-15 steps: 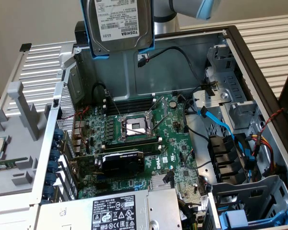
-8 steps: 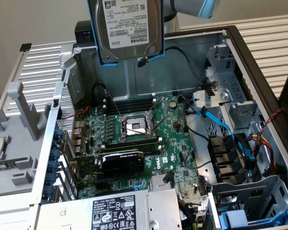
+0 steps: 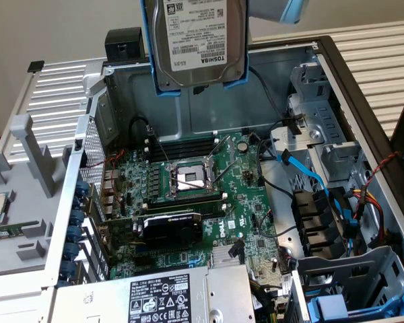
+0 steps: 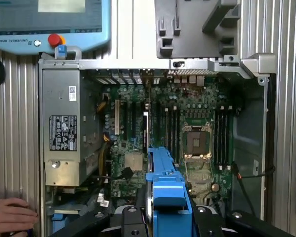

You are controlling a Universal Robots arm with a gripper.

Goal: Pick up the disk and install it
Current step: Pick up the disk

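Disk [image 3: 198,40] is off the table, hanging label-out in its blue carrier above the open computer case [image 3: 337,74], over the rear wall, clear of the motherboard [image 3: 242,222]. In the wrist view the end effector [image 4: 166,217] is clamped on the disk [image 4: 165,177] from both sides, with the carrier edge-on between the black fingers [image 4: 130,217]. Empty CPU socket [image 3: 192,176] sits below, near the case middle. Power supply [image 3: 168,296] is at the near edge. A second blue-handled carrier [image 3: 337,306] sits in the bay at the exterior view's lower right. A person's hand [image 4: 10,215] rests beside the case.
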